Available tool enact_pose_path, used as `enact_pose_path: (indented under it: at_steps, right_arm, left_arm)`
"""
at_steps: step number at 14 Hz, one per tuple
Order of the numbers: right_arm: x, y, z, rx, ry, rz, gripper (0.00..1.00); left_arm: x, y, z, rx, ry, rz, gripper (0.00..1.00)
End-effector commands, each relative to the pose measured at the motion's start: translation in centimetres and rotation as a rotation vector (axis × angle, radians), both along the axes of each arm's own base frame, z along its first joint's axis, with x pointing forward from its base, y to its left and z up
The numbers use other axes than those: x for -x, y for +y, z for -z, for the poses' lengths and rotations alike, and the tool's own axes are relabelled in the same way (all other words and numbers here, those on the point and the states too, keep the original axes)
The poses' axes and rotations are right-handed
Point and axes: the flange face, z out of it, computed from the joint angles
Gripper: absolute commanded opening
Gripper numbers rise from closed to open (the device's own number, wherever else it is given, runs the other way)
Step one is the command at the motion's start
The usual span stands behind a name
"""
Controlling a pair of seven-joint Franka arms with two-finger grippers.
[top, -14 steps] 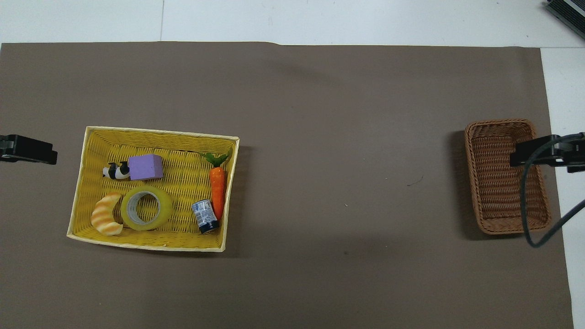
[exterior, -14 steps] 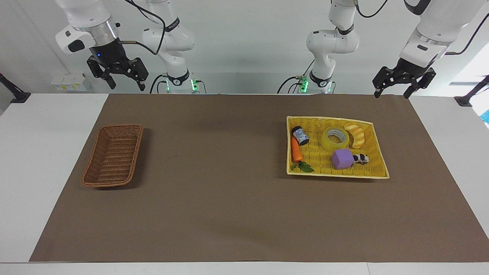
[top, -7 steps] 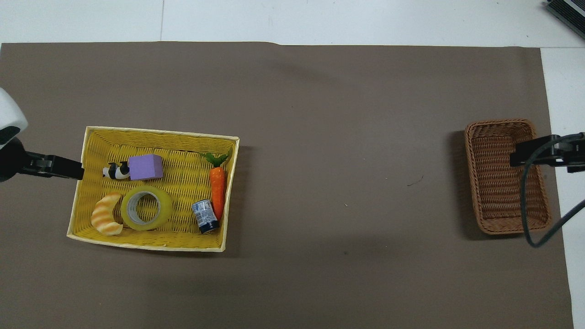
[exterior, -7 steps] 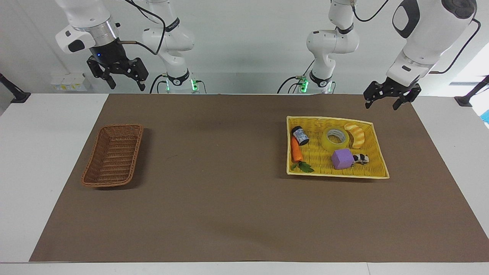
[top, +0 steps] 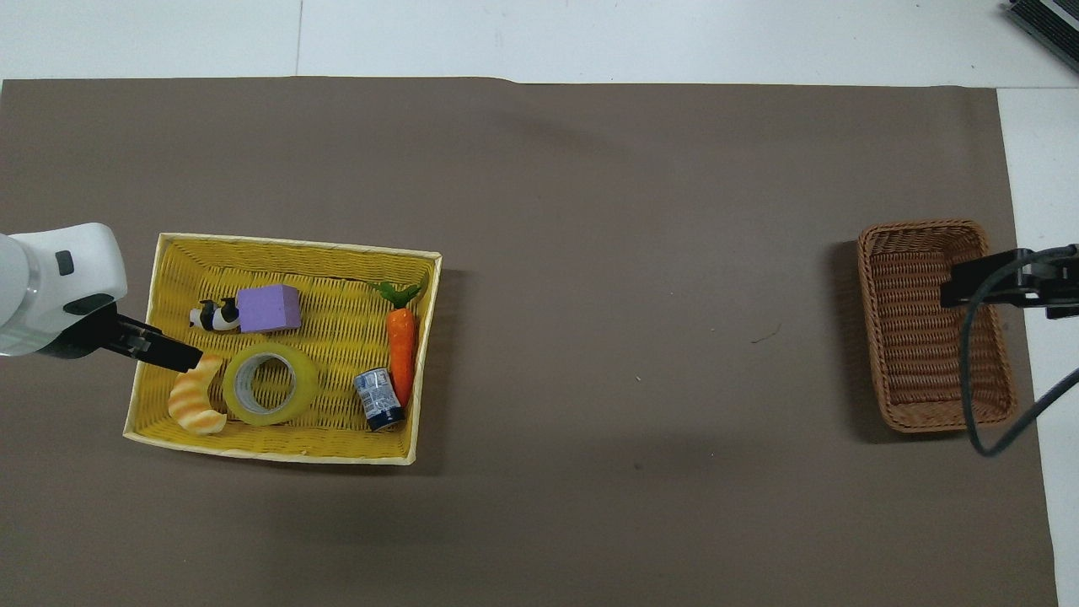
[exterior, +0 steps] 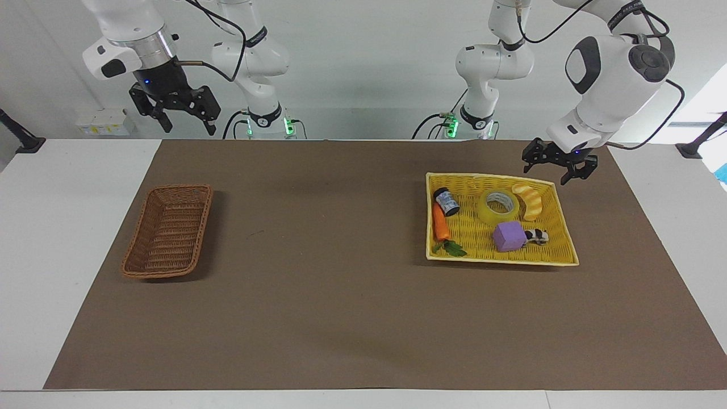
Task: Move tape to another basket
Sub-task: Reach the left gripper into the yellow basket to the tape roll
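Tape (exterior: 498, 207) lies flat in the yellow tray (exterior: 500, 258), with the croissant (exterior: 528, 201) touching it on the side toward my left arm's end of the table, the can (exterior: 447, 202) and carrot (exterior: 440, 222) on its other side, and the purple block (exterior: 509, 236) just farther from me than the tape.

My left gripper (exterior: 559, 168) has come down and in over the last second: it hung high off the tray's end and now hovers over the tray's near corner, by the croissant, fingers spread wide and holding nothing. I read that as the start of the reach; the tape is not yet touched, so nothing of the move is done.

My right gripper (exterior: 175, 112) has not stirred; it waits high over the table's edge near the brown basket (exterior: 168, 232), fingers open and empty.

Edges matter here. The croissant hugs the tape's rim, so I judge the freest bite is across the ring's wall where it faces the can, or one finger down the hollow core. The tray's rim is low, but I must lift clear of it before travelling. From the tray to the basket the brown mat (exterior: 341, 295) lies bare, so the carry has open room; it is a long way, and I may have to hand over to my right arm.
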Motion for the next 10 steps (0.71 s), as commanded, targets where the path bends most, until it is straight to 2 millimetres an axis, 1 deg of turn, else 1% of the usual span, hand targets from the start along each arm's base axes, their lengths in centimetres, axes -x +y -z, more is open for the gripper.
enact_pose_path:
  at_steps: [1,3,4,5,6,7,8,9,10]
  right_arm:
    - [0.5,-0.4,-0.2,-0.014,-0.007,-0.011,1.0]
    - [0.5,-0.4,-0.1,-0.014,-0.005,-0.011,1.0]
    - [0.5,-0.4,-0.1,-0.014,-0.005,-0.011,1.0]
    - [0.5,-0.4,-0.2,-0.015,-0.007,-0.011,1.0]
    - [0.5,-0.4,-0.1,-0.014,-0.005,-0.011,1.0]
    - [0.5,-0.4,-0.2,-0.014,-0.007,-0.011,1.0]
    - [0.5,-0.4,-0.1,-0.015,-0.005,-0.011,1.0]
    - [0.5,-0.4,-0.2,-0.015,-0.007,-0.011,1.0]
    - [0.5,-0.4,-0.1,-0.015,-0.005,-0.011,1.0]
  left_arm:
    - [0.4,0.5,3.7,0.057,-0.001,-0.005,0.86]
    - [0.2,0.1,6.1,0.058,0.035,0.008,0.85]
    - [0.1,-0.3,8.2,0.06,0.058,0.006,0.85]
    - [0.8,-0.3,10.2,0.056,0.053,0.004,0.85]
    - [1.4,-0.2,11.7,0.052,0.027,-0.001,0.85]
    - [1.8,-0.2,12.9,0.049,0.028,-0.001,0.83]
    - [2.6,-0.1,14.5,0.048,0.051,0.0,0.8]
    - [3.5,-0.5,16.1,0.043,0.051,0.005,0.71]
    - [4.1,-0.6,17.3,0.038,0.031,0.003,0.48]
